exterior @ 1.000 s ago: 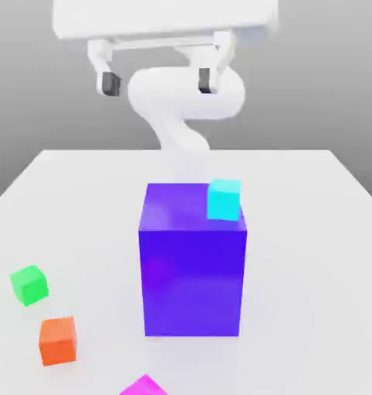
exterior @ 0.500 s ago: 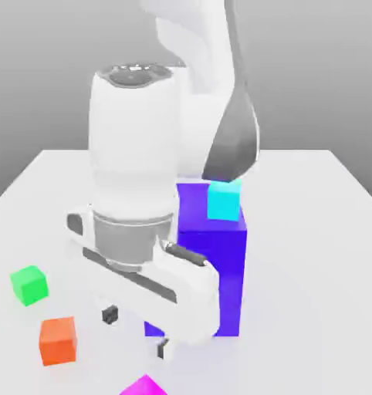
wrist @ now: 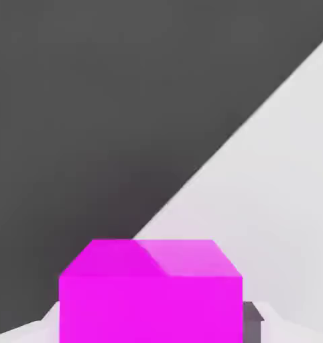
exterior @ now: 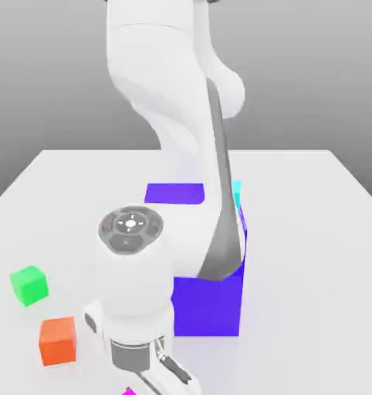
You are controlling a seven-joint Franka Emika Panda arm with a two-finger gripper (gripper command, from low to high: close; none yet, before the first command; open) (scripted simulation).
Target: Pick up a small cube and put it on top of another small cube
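Grasping step: the tool (wrist: 151, 326) is closed snugly on the magenta cube (wrist: 151, 295); next calls for a straight lift.

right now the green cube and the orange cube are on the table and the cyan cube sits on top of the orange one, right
Not quite: the exterior view shows the cyan cube at the big blue-violet block; the green and orange cubes are on the table.

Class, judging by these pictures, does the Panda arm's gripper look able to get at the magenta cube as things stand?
Yes, most likely: the magenta cube sits between the gripper's fingers, which appear closed on it, and nothing visible lies between them and the cube.
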